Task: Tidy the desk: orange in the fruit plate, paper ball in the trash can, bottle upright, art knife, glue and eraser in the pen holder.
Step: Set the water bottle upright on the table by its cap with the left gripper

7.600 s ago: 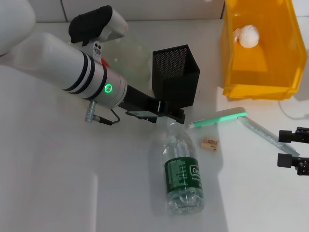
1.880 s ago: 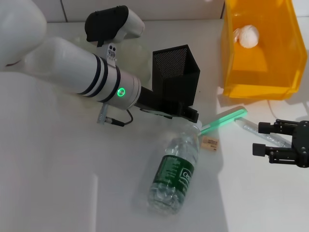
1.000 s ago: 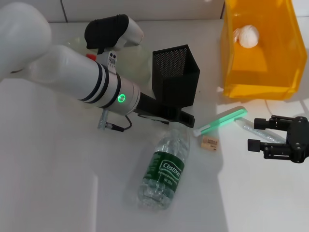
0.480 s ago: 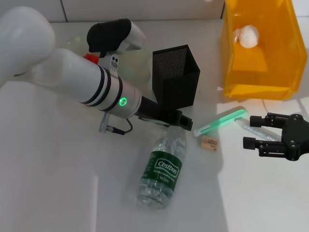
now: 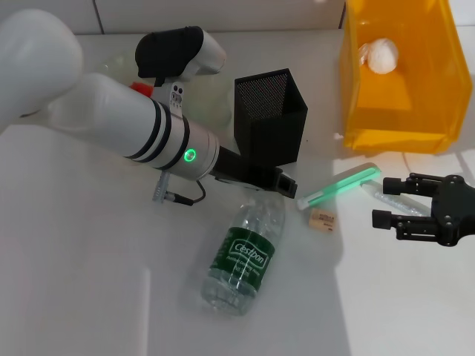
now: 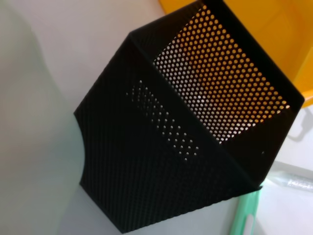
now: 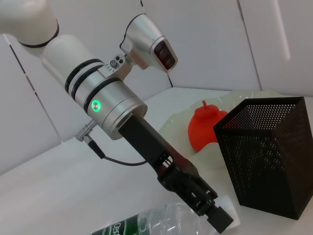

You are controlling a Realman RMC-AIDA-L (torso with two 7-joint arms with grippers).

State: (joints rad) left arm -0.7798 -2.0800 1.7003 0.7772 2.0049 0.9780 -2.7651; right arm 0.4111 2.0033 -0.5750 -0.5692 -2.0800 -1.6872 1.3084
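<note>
left gripper is closing on the lying bottle's cap beside pen holder; right gripper spread.

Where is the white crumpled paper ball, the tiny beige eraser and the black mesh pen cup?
white crumpled paper ball [image 5: 378, 55], head view, its middle.
tiny beige eraser [image 5: 322, 219], head view, top face.
black mesh pen cup [image 5: 276, 132], head view, front wall.

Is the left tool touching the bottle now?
Touching. In the right wrist view, the left tool is closing around the cap end of the lying bottle.
</note>
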